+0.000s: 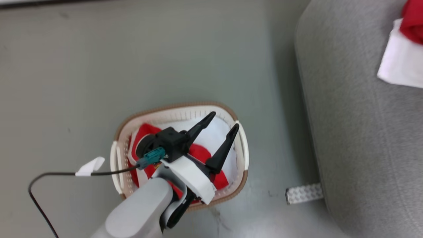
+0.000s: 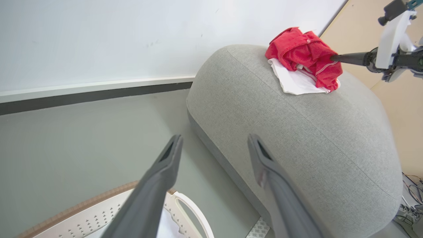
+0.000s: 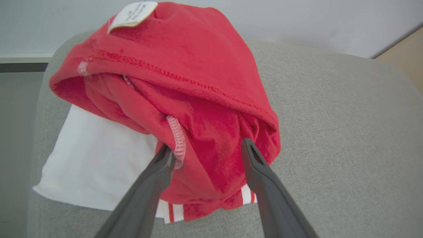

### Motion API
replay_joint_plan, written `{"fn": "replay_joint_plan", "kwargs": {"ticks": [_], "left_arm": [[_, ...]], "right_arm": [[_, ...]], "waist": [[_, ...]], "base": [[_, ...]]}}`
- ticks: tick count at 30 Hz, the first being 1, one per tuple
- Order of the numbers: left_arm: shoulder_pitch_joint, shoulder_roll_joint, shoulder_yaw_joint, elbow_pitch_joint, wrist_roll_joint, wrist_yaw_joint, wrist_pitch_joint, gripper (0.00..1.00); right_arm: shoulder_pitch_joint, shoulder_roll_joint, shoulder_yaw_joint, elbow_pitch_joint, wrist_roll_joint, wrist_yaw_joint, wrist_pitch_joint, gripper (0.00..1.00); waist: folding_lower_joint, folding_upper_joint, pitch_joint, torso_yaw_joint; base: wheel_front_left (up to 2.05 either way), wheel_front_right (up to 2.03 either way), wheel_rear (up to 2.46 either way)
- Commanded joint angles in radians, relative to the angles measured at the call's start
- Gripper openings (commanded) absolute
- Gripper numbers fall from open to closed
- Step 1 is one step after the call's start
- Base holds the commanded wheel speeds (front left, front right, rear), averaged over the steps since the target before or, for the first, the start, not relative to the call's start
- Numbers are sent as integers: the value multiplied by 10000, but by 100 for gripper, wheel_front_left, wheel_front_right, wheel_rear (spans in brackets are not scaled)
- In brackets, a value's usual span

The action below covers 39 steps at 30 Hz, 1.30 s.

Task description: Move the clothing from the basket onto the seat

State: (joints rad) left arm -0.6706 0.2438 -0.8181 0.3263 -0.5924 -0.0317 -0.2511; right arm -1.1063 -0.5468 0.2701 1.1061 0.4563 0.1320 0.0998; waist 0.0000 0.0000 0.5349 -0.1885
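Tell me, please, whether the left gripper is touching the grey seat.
Apart. The head view shows the left gripper over the basket, with bare floor between it and the seat.

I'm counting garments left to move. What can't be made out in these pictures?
1. Head view: the left gripper and its forearm cover much of the basket, so how many pieces of red clothing lie inside is unclear.
2. Head view: the red garment on the seat is cut off by the top right edge.
3. Right wrist view: the print on the white label is too small to read.
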Motion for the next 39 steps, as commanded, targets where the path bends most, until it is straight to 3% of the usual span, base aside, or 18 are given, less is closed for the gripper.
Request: {"fn": "replay_joint_plan", "kwargs": {"ticks": [1, 11, 16, 23, 29, 35, 39], "left_arm": [[227, -49, 99, 104, -168, -9, -61, 100], [1491, -58, 1350, 153, -50, 314, -130, 100], [2128, -6, 2161, -178, 72, 403, -131, 100], [3007, 226, 3417, -562, 330, 667, -133, 100], [3967, 313, 4531, -980, 686, 1010, -134, 100], [5071, 320, 5639, -1402, 1167, 914, -134, 100], [5645, 19, 6291, -1649, 1472, 861, -134, 100]], "right_arm": [[255, -139, 158, -103, 205, -24, 41, 100], [1645, -371, 1421, -2451, 1914, -24, -247, 100], [2552, -583, 1584, -4029, 2693, -24, -661, 100], [4232, -571, 1339, -6136, 2716, -24, -1573, 100], [6237, 98, 364, -7363, 1995, -24, -2274, 100], [8238, 1577, -726, -8441, 591, -24, -2930, 100], [9304, 2442, -1047, -8990, -320, -24, -3227, 100]], "waist": [[0, 0, -851, 26], [0, 0, -3459, 180], [0, 0, -4356, 409], [0, 0, -5089, 758], [0, 0, -5338, 1091], [0, 0, -5373, 1275], [0, 0, -5358, 1345]], "base": [[0, 0, 0], [0, 0, 0], [0, 0, 0], [0, 0, 0], [0, 0, 0], [0, 0, 0], [0, 0, 0]]}}
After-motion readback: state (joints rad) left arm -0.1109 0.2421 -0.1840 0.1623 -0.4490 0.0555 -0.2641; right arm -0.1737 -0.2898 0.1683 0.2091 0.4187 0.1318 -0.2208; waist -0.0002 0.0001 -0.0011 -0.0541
